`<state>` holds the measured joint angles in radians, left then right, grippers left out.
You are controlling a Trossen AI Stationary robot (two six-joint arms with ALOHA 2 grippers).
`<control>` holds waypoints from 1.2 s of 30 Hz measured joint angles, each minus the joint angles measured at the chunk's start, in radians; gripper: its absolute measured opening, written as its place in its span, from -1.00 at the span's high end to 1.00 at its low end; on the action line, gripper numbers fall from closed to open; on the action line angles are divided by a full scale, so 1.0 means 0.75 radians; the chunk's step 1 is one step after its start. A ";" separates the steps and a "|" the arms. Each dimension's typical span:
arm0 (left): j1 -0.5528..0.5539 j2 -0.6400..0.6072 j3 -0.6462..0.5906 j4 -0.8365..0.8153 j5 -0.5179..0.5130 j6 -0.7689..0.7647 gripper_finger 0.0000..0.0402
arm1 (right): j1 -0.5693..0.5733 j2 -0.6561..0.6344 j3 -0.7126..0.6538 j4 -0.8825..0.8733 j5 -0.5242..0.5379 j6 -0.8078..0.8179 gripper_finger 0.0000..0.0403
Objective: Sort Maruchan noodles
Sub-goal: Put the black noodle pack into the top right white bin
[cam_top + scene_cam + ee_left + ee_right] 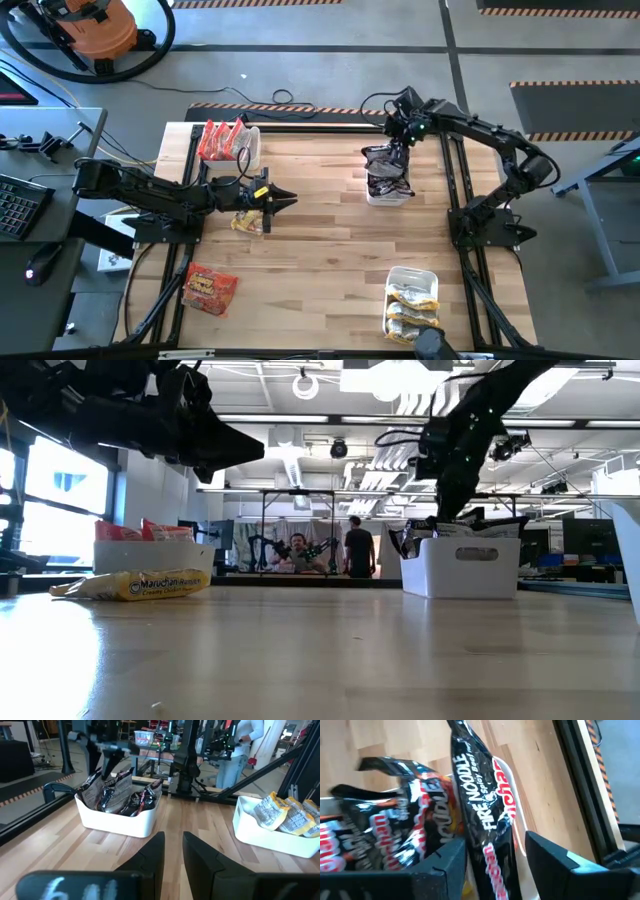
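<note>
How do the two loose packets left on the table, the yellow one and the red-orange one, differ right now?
The yellow packet lies just beside the left gripper; the red-orange packet lies alone nearer the table's front edge. The yellow packet shows edge-on in the low view, reading Maruchan Ramen; the red-orange packet is out of that view. Both lie flat on the wood, outside any bin.

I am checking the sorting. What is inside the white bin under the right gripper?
The white bin holds several dark packets, standing and leaning. The right gripper is above it with one dark packet between its open fingers. The bin's bottom is covered by the packets.
</note>
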<state>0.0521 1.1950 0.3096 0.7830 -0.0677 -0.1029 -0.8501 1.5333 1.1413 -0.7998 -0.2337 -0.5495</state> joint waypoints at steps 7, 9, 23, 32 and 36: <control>0.000 0.000 0.000 0.000 0.000 0.000 0.70 | 0.000 -0.002 0.078 -0.150 0.054 -0.006 0.21; 0.000 0.000 0.000 0.000 0.000 0.000 0.70 | 0.000 -0.002 0.063 -0.156 0.072 -0.006 0.32; -0.001 0.000 0.001 -0.001 0.000 0.000 0.70 | -0.010 -0.003 -0.134 0.002 0.114 -0.016 0.84; 0.000 0.000 0.001 -0.072 -0.027 -0.058 0.70 | -0.010 -0.002 -0.091 0.034 0.147 0.034 0.50; 0.000 0.000 0.001 -0.112 -0.062 -0.068 0.70 | -0.009 -0.003 -0.001 -0.020 0.147 0.067 0.33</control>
<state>0.0521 1.1953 0.3099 0.6991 -0.1142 -0.1539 -0.8570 1.5314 1.1405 -0.8151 -0.1234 -0.4991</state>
